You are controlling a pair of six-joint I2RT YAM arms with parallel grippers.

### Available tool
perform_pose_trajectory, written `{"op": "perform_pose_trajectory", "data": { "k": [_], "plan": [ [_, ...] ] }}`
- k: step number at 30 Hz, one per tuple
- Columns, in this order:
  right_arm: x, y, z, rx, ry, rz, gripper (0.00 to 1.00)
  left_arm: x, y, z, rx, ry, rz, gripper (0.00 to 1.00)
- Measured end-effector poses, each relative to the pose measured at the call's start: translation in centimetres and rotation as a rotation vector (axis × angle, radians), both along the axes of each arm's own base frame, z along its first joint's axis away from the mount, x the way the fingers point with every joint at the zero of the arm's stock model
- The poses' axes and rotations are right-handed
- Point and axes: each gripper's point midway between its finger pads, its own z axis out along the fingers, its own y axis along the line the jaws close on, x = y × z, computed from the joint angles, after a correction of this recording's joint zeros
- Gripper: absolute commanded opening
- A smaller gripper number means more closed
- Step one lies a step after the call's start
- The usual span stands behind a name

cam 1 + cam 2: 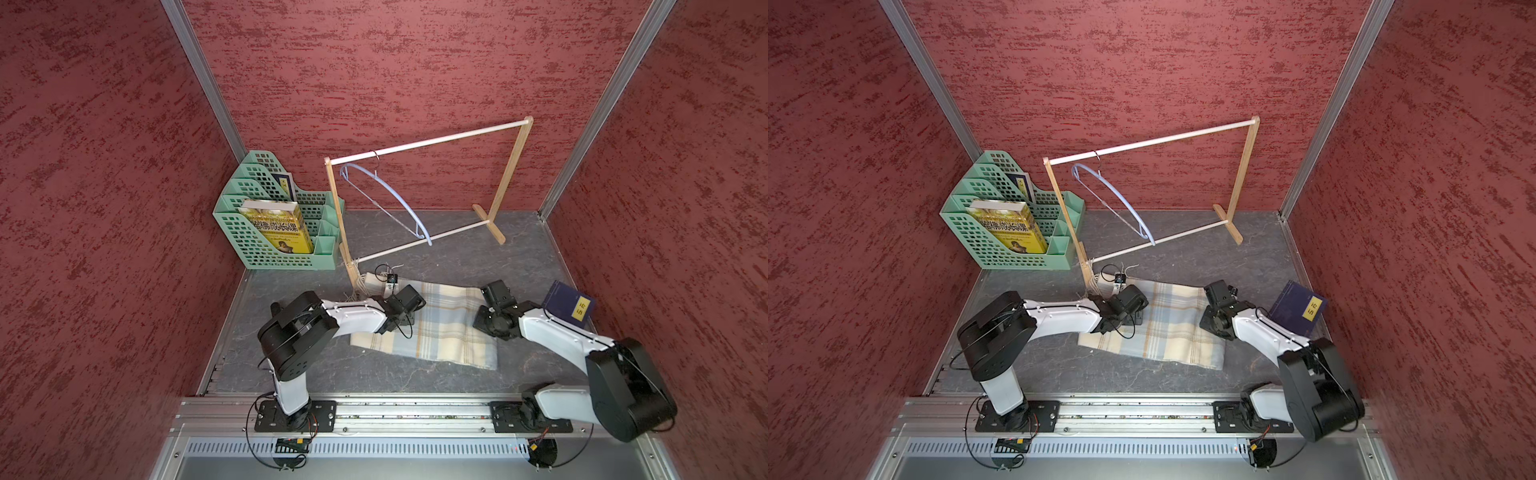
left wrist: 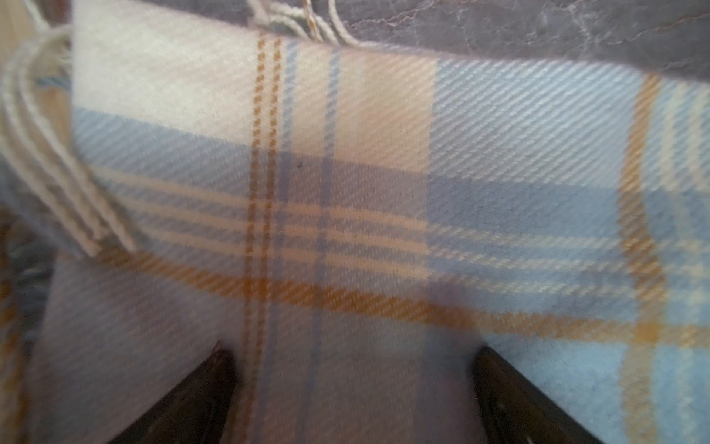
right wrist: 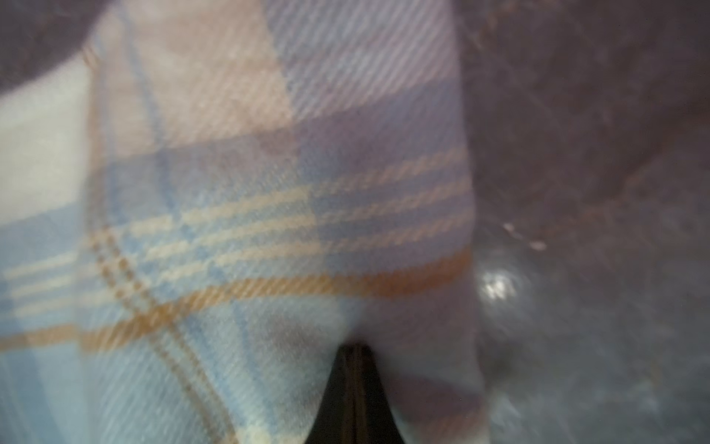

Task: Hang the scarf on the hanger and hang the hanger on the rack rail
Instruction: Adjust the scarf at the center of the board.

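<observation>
Top views: the scarf lies folded flat on the tabletop, in front of the wooden rack. Its fringed end is beside the rack's near foot. The hanger hangs by its hook from the rack's top rod, near the left post, and carries no cloth. Both top views agree on this. Both wrists sit low over the scarf, the left at its fringed end and the right at the opposite side edge. From above, the wrist housings hide the fingertips, so neither grip can be read there.

Left wrist view: the left end effector has its two dark fingers spread wide apart, with plaid cloth running between them. No pinch. Cream fringe curls at one side of the cloth, with bare tabletop beyond the cloth's edge.

Right wrist view: the right end effector has its fingers brought together into a single wedge. The scarf puckers where the tips meet, so it is closed on a pinch of cloth near the edge. The frame is blurred.

Top views only: a green file organizer holding a yellow book, left of the rack; a dark blue book by the right arm.
</observation>
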Motion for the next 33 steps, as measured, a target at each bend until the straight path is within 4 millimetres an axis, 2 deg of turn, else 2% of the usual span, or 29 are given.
{"op": "perform_pose_trajectory", "data": {
  "k": [4, 8, 13, 21, 33],
  "plan": [
    [3.3, 1.3, 0.1, 0.02, -0.037, -0.004, 0.0, -0.1, 0.1, -0.1, -0.001, 0.001, 0.004, 1.0],
    [4.1, 1.6, 0.2, 0.022, -0.043, -0.004, 0.0, -0.3, 0.4, 0.0, -0.003, -0.002, 0.014, 1.0],
    [3.3, 1.1, 0.4, 0.012, -0.029, -0.015, 0.0, -0.7, 1.0, 0.0, 0.002, 0.008, 0.039, 1.0],
    [-0.5, -1.0, 1.0, -0.017, 0.0, -0.085, 0.0, -1.7, 1.7, -0.1, 0.004, 0.014, 0.094, 1.0],
    [-0.9, -1.7, 0.6, -0.044, 0.009, -0.124, 0.0, -3.1, 1.8, -0.4, 0.007, -0.013, 0.152, 1.0]
  ]
}}
